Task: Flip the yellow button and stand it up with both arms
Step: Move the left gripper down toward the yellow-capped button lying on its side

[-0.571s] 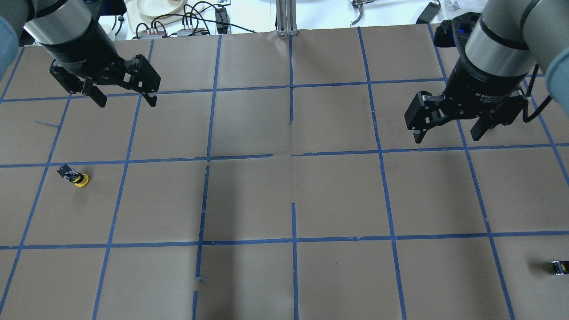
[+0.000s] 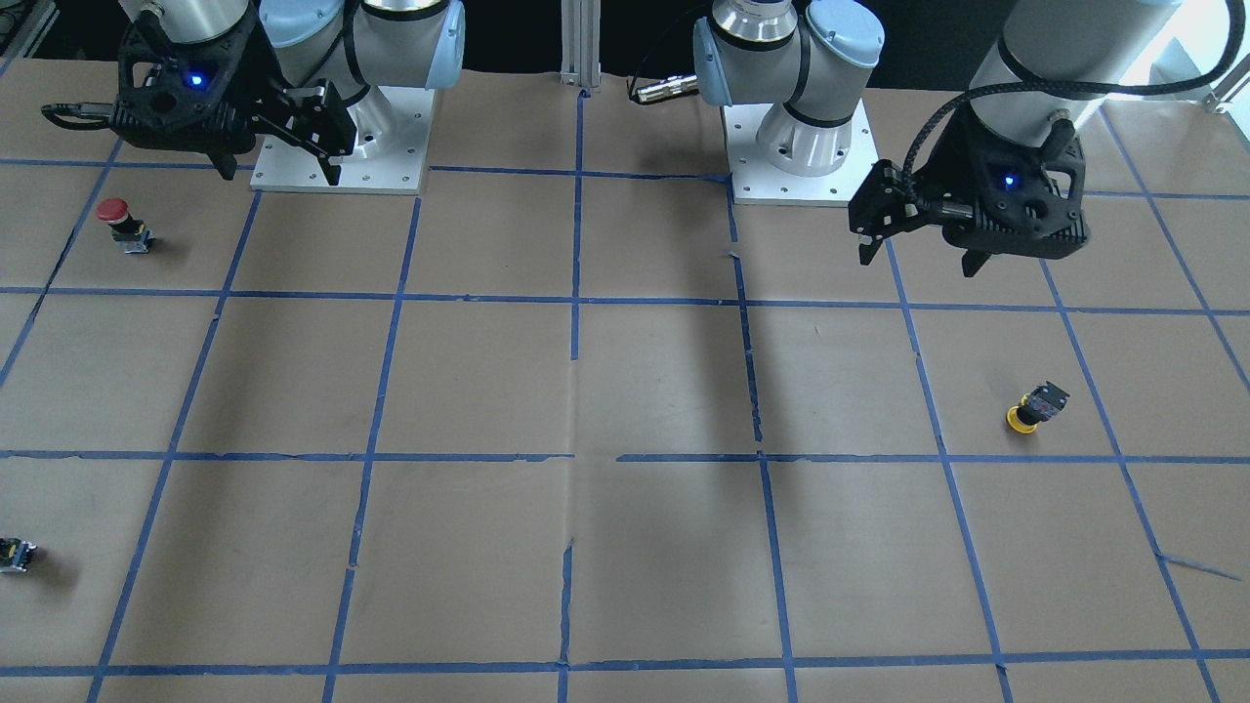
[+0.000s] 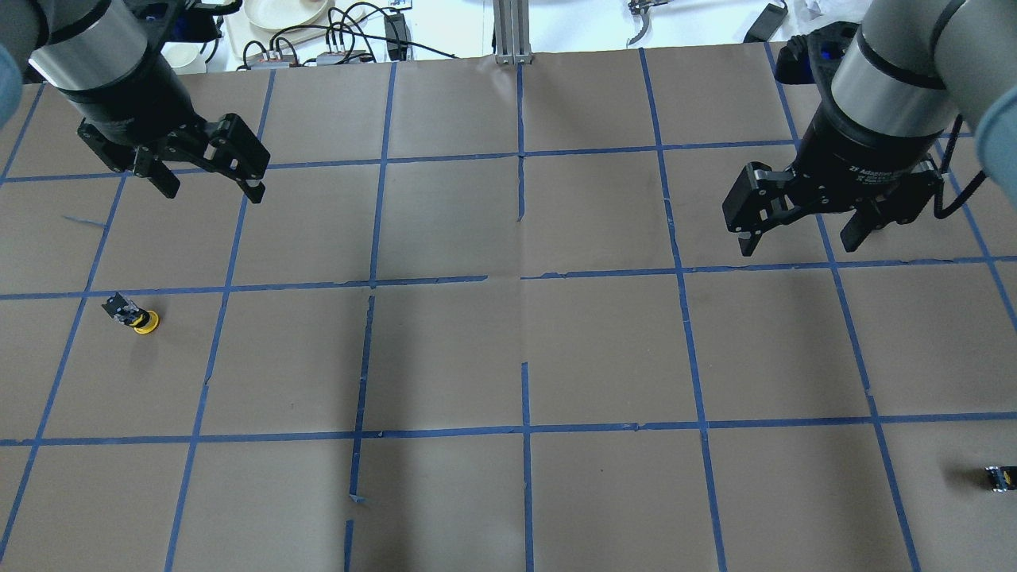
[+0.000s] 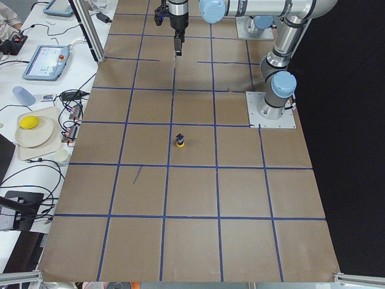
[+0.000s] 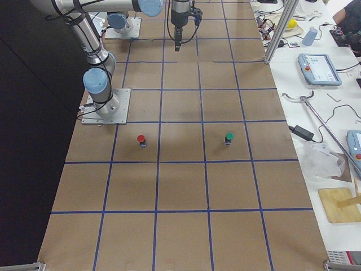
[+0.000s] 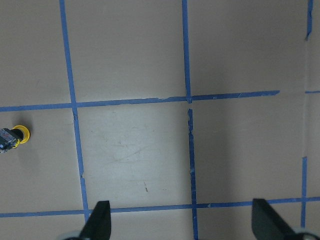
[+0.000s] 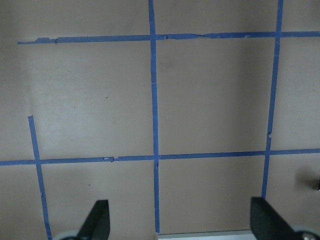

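Brown paper covers the tabletop, marked into squares by a grid of blue tape. Beyond its far edge runs a white bench with cables and a pale plate.

At the far left of the overhead view the left hand hangs above the paper with its fingers spread wide and nothing between them. In its own wrist view the two dark fingertips stand far apart over bare paper.

Nearer the robot than that hand, and well apart from it, is the yellow button, alone inside one taped square. It appears to stand upside down, cap on the paper and black-and-grey body on top, though it shows too small to be sure the cap rim is not tilted. Nothing touches it. The left wrist view catches it at the frame's left edge.

On the right, the right hand hovers, also splayed open and empty. In the front-facing view a red-capped button stands upright on that side. At the extreme right edge, near the robot, sits a tiny black-and-yellow piece.
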